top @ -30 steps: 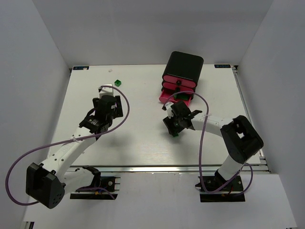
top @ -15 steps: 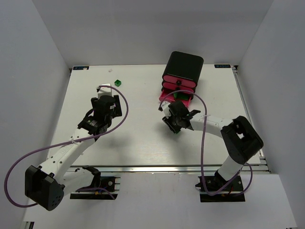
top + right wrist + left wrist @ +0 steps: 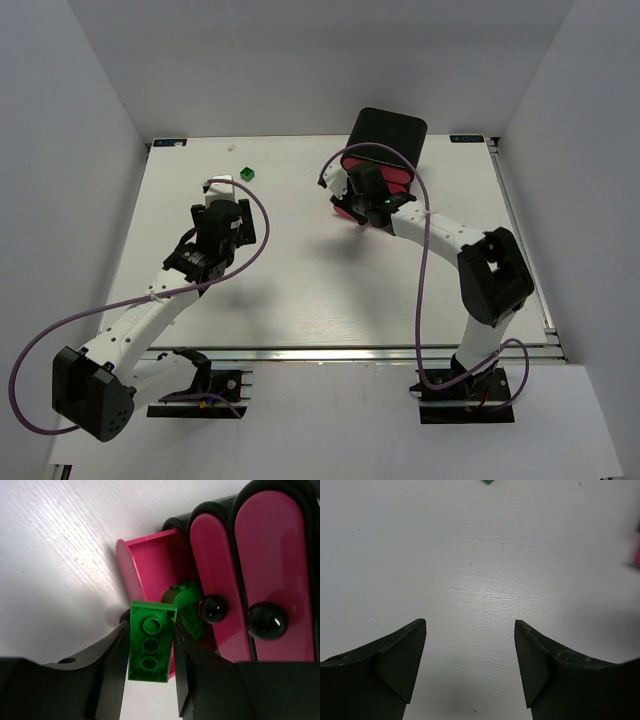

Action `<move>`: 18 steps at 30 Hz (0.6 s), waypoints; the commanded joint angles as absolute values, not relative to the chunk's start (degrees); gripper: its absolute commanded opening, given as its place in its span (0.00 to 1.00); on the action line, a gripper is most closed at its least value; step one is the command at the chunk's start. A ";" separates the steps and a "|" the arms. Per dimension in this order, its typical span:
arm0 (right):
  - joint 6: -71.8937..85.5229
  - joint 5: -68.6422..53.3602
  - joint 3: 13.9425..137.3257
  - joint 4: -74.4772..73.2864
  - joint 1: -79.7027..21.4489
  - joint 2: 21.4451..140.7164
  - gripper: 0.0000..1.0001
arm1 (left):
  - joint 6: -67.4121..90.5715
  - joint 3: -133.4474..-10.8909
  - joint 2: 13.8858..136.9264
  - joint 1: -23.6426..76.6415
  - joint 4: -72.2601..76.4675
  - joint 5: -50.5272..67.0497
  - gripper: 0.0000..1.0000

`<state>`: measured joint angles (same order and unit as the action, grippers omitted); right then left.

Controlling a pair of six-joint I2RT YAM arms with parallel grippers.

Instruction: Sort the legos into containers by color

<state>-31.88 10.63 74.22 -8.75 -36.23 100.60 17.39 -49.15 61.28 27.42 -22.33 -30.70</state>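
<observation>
Item: black cabinet (image 3: 388,133), at the far side of the white table (image 3: 300,290), right of centre, with three pink drawers (image 3: 272,565) facing the arms. The upper two drawers are shut, each with a round black knob (image 3: 266,621). The lowest drawer (image 3: 150,562) is pulled out, and green bricks (image 3: 189,611) lie inside it, close behind the nearer knob. Item: right gripper (image 3: 150,630), just in front of the cabinet, over the open drawer's front edge, fingers clenched on a green brick (image 3: 150,652). This is a flat rectangle with three hollow tubes of its underside showing, held by its long sides, its far end reaching over the drawer's rim. Whether it touches the drawer cannot be told. Item: left gripper (image 3: 470,630), well to the left of the cabinet, over bare table, fingers spread apart with nothing between them. Item: green cube (image 3: 247,174), on the table left of the cabinet, near the far edge and just beyond the left gripper; only its edge shows at the top of the left wrist view. Item: a small pale speck (image 3: 231,148), farther back than the cube, too small to identify. Item: purple cables (image 3: 423,300), one looping along each arm.
</observation>
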 commanded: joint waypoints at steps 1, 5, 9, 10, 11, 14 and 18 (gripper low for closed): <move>-36.56 15.02 79.69 -6.15 -36.12 104.14 0.00 | 17.23 -49.48 60.47 27.07 -22.33 -31.38 0.81; -38.84 17.84 83.40 -5.28 -36.12 108.80 0.00 | 17.14 -49.48 60.65 27.07 -22.50 -31.38 0.81; -39.90 19.16 85.16 -4.66 -36.12 111.00 0.17 | 17.14 -49.48 60.47 27.07 -22.33 -31.38 0.81; -40.08 19.42 85.51 -4.48 -36.12 111.35 0.22 | 17.14 -49.48 60.47 27.07 -22.41 -31.29 0.81; -40.25 19.68 85.78 -4.31 -35.95 112.05 0.27 | 17.23 -49.48 60.56 27.07 -22.33 -31.20 0.81; -40.61 20.83 86.57 -4.65 -35.95 113.02 0.37 | 17.31 -49.40 60.56 27.07 -22.24 -31.03 0.81; -39.64 19.69 86.66 -5.62 -35.95 112.85 0.50 | 17.40 -49.48 60.73 27.07 -22.24 -30.50 0.81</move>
